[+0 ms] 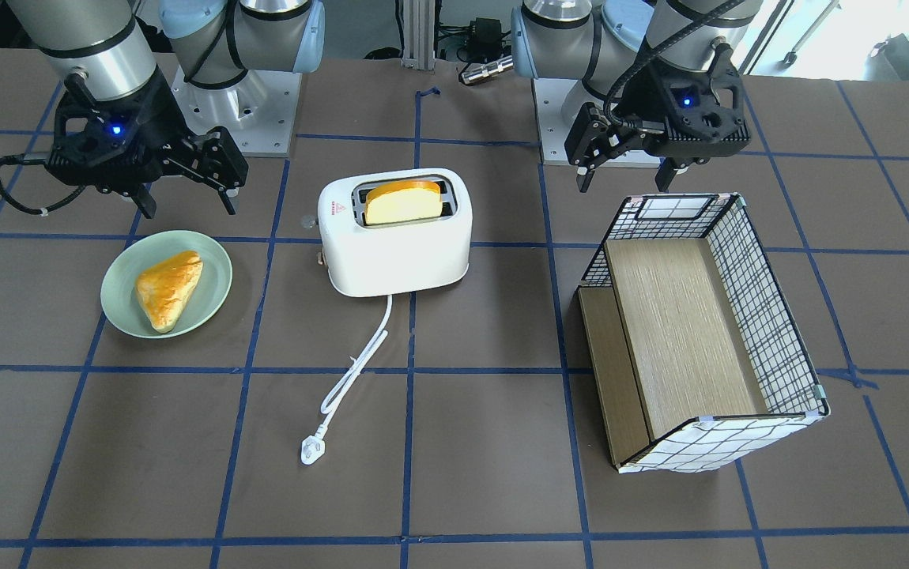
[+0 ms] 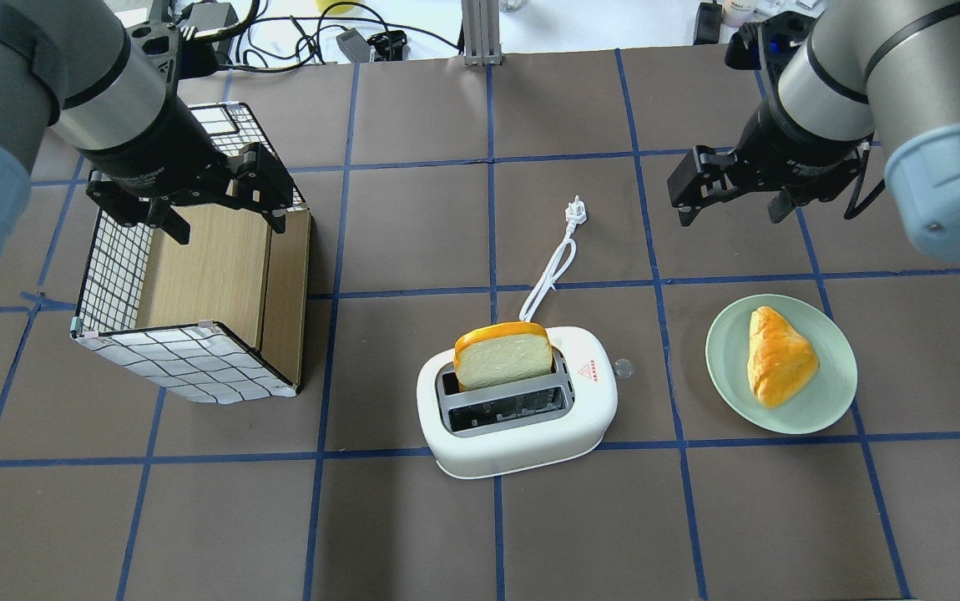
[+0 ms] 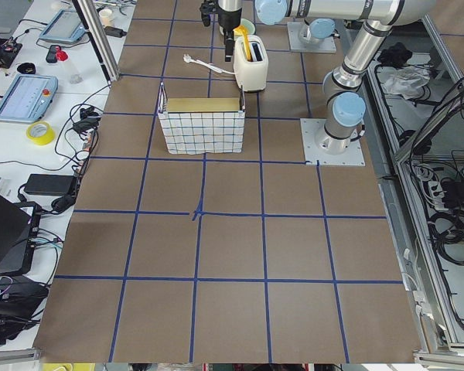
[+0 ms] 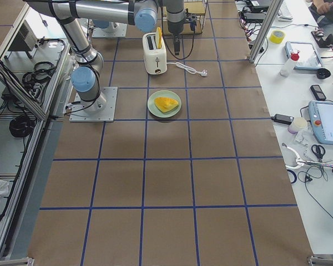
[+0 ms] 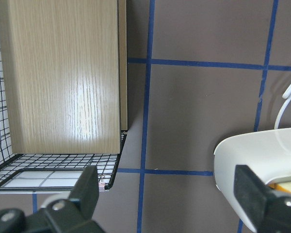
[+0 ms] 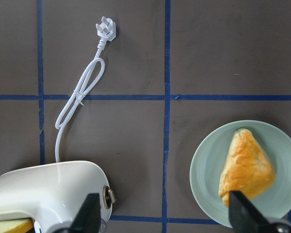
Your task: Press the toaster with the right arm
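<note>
**Toaster mid-table, right claw open and well apart from it**

The toaster [image 2: 522,446] stands on the table [image 2: 413,534] between a box and a plate. It is white, glossy and rounded, with two slots on top and a red triangle mark [image 2: 589,371] near its right end. A slice of bread [image 2: 503,357], pale with an orange crust, stands up out of the slot farther from the robot.

The right claw [image 2: 733,209] hangs above the table beyond the toaster and to its right, well apart from it. Its fingers are spread wide with nothing between them. The right arm [image 2: 831,92] above it is silver-grey with a pale blue cap.

To the right of the toaster lies a round, smooth, pale green plate [image 2: 832,402] holding a triangular, golden-brown, shiny pastry [image 2: 779,356]. A small clear round piece [image 2: 623,368] sits just off the toaster's right end, toward the plate; whether it is joined to the toaster I cannot tell. A thin white cord [image 2: 548,280] runs away from the toaster's far side, looped once, to a white plug [image 2: 576,210] lying near the claw.

Well to the left of the toaster is the box [image 2: 188,359], with white walls gridded in black and wood-grain boards inside. The left claw [image 2: 225,224] hangs over the gap between it and the toaster, also spread open and empty. The table is matt brown, crossed by blue tape lines.
</note>
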